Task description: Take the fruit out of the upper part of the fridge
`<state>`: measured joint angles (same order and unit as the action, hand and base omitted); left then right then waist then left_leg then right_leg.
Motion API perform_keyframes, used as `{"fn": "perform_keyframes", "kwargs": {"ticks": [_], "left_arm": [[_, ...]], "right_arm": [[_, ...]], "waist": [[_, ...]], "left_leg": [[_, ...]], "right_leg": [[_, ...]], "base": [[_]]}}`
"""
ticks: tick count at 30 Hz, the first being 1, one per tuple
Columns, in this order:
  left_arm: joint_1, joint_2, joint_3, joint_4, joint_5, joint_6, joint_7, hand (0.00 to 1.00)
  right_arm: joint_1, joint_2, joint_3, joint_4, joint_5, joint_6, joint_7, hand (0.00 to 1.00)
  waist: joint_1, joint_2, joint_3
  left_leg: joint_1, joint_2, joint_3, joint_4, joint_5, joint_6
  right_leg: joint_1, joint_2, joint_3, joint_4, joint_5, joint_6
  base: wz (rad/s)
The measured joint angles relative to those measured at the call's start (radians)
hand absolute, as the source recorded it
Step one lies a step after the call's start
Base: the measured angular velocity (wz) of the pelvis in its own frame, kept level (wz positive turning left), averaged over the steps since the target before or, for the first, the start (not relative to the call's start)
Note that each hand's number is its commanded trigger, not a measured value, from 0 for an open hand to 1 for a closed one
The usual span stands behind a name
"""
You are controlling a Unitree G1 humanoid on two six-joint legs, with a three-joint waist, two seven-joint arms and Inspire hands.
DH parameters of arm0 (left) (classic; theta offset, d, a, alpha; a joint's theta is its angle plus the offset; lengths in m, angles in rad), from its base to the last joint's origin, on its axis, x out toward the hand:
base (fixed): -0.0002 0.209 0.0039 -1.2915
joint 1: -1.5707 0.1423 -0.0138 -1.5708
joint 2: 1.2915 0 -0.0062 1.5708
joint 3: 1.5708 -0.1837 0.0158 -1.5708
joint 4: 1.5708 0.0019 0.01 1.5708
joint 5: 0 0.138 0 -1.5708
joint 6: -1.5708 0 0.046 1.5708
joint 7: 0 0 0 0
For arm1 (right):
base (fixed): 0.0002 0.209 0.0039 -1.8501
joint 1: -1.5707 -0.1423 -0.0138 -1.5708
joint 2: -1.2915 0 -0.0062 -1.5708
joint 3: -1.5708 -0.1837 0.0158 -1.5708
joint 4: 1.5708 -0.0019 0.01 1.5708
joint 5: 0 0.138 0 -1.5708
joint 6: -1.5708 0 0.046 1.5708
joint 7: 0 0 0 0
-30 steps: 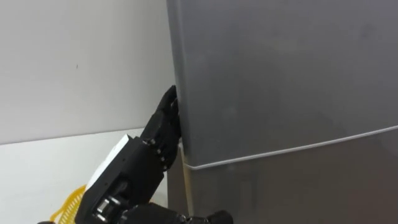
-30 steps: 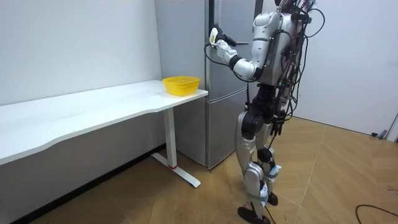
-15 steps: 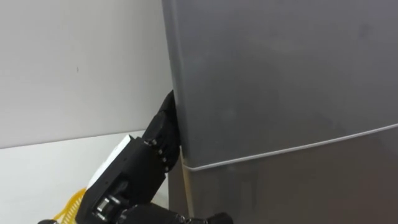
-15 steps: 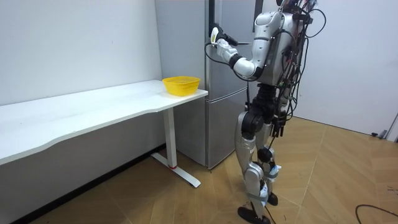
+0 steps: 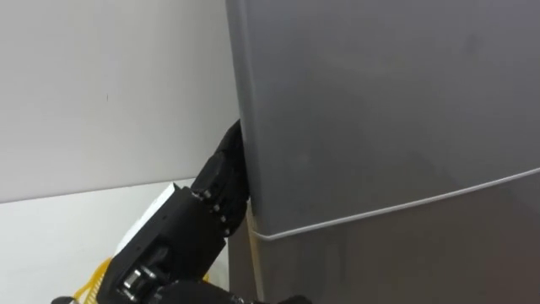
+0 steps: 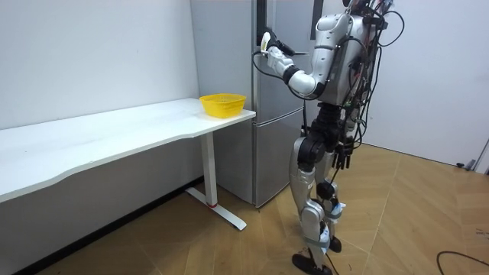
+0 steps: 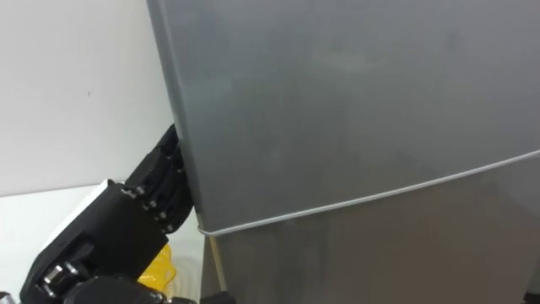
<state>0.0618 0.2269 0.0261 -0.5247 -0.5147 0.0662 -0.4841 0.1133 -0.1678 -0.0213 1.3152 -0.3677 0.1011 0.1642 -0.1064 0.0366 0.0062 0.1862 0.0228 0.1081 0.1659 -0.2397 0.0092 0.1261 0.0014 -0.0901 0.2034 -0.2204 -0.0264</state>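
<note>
Room view, yellow basket on table, left hand at fridge edge

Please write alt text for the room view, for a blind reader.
A robot stands at a grey fridge, its left robot hand at the edge of the upper door. A yellow basket sits on the white table beside.

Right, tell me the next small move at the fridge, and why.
Probably pull the left hand back to swing the upper door open. The hand sits at that door's left edge, just above the seam with the lower door, and the door looks shut, so nothing inside is reachable yet.
</note>
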Motion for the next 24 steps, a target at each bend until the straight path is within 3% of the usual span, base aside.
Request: {"fn": "perform_keyframes", "kwargs": {"ticks": [11, 24], "left_arm": [[-0.007, 0.005, -0.010, 0.000, -0.038, -0.002, -0.002, 0.00], [-0.010, 0.010, -0.020, 0.000, -0.044, -0.002, -0.002, 0.00]], "right_arm": [[-0.002, -0.001, 0.002, -0.002, 0.002, -0.015, -0.001, 0.00], [-0.003, -0.007, 0.022, 0.000, 0.004, -0.016, -0.008, 0.00]], "waist": [[0.000, -0.003, 0.0016], [-0.002, 0.002, -0.0018]], "left_leg": [[-0.007, 0.000, 0.000, 0.000, 0.000, 0.000], [-0.005, -0.001, 0.005, 0.000, 0.000, 0.000]], "right_leg": [[-0.005, 0.000, -0.001, -0.002, 0.000, 0.000], [-0.009, 0.000, 0.004, -0.001, 0.000, 0.000]], "base": [[0.00], [-0.01]]}}
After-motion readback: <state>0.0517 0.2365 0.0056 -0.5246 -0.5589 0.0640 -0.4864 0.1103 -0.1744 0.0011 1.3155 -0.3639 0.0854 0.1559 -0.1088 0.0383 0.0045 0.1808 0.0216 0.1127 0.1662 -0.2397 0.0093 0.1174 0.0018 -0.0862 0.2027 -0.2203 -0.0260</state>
